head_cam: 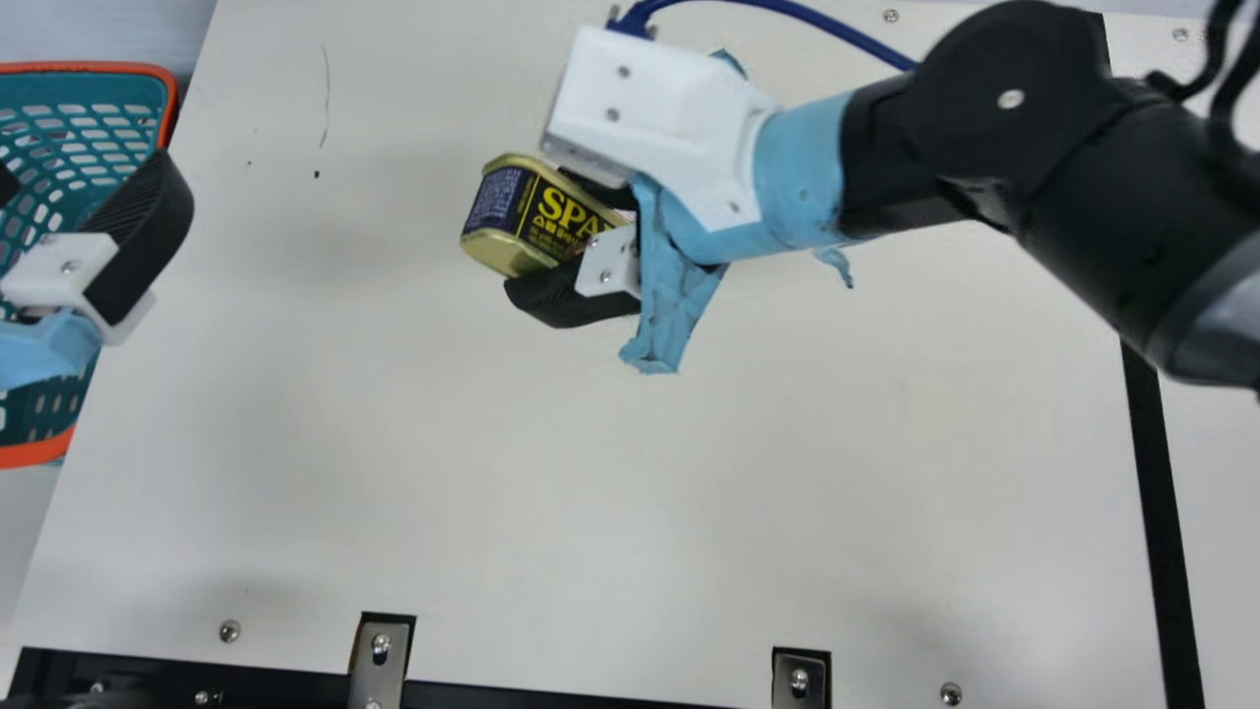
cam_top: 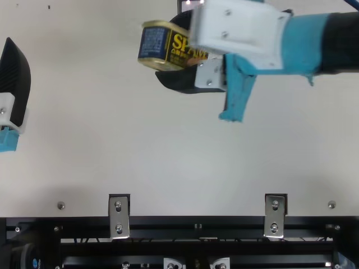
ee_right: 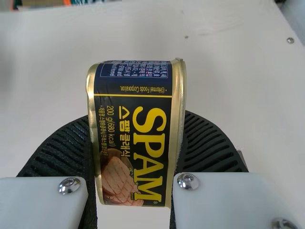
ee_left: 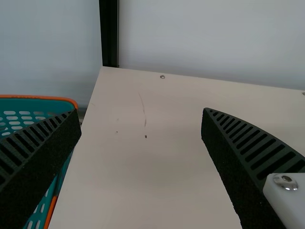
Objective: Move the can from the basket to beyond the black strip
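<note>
In the main view my right gripper (head_cam: 551,234) is shut on the dark blue and gold can (head_cam: 566,219), holding it tilted around mid-table. The top view shows the can (cam_top: 168,47) between its black fingers, and in the right wrist view the right gripper (ee_right: 137,118) clasps the can (ee_right: 133,136) from both sides. My left gripper (head_cam: 84,173) is at the basket's (head_cam: 94,68) near-table side in the main view. Its fingers stand wide apart in the left wrist view, where the left gripper (ee_left: 139,113) holds nothing. The black strip (head_cam: 1162,512) runs down the table's right part.
The basket's orange rim (ee_left: 45,98) lies beside the table edge in the left wrist view. Metal brackets (head_cam: 379,655) and a black rail (cam_top: 196,224) line the near edge. A blue cable (head_cam: 787,8) trails from the right wrist.
</note>
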